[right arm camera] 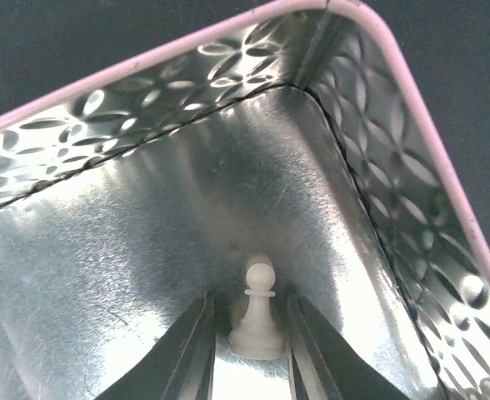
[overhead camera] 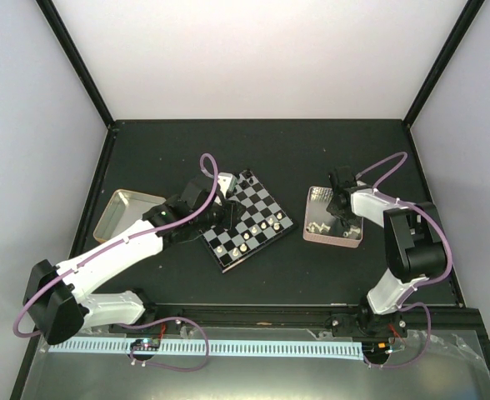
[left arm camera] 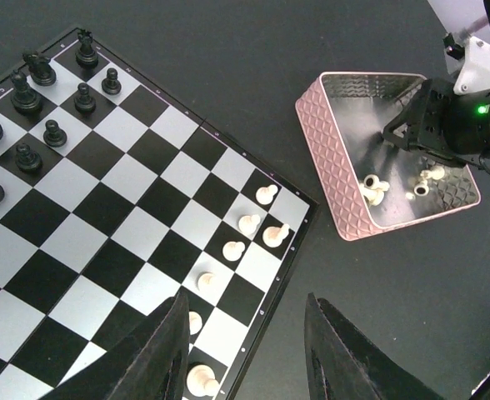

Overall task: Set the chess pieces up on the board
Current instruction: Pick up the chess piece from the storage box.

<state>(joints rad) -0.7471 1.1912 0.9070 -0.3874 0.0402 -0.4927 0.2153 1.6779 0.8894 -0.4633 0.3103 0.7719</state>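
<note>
The board (overhead camera: 262,200) lies tilted at the table's middle and also shows in the left wrist view (left arm camera: 137,200). Several black pieces (left arm camera: 24,92) stand along its far left side. Several cream-white pieces (left arm camera: 249,223) stand along its near right edge. My left gripper (overhead camera: 227,202) (left arm camera: 247,350) is open and empty, hovering over the board's left part. My right gripper (overhead camera: 338,218) (right arm camera: 252,333) reaches into the pink tray (overhead camera: 312,233). Its fingers are parted around a white pawn (right arm camera: 257,317) at the tray floor. A few loose white pieces (left arm camera: 374,190) lie in the tray.
A shiny metal tin (overhead camera: 124,212) sits left of the board beside my left arm. The pink tray's patterned wall (right arm camera: 428,142) rises close around my right gripper. My right arm (left arm camera: 466,117) shows over the tray in the left wrist view. Black frame rails border the table.
</note>
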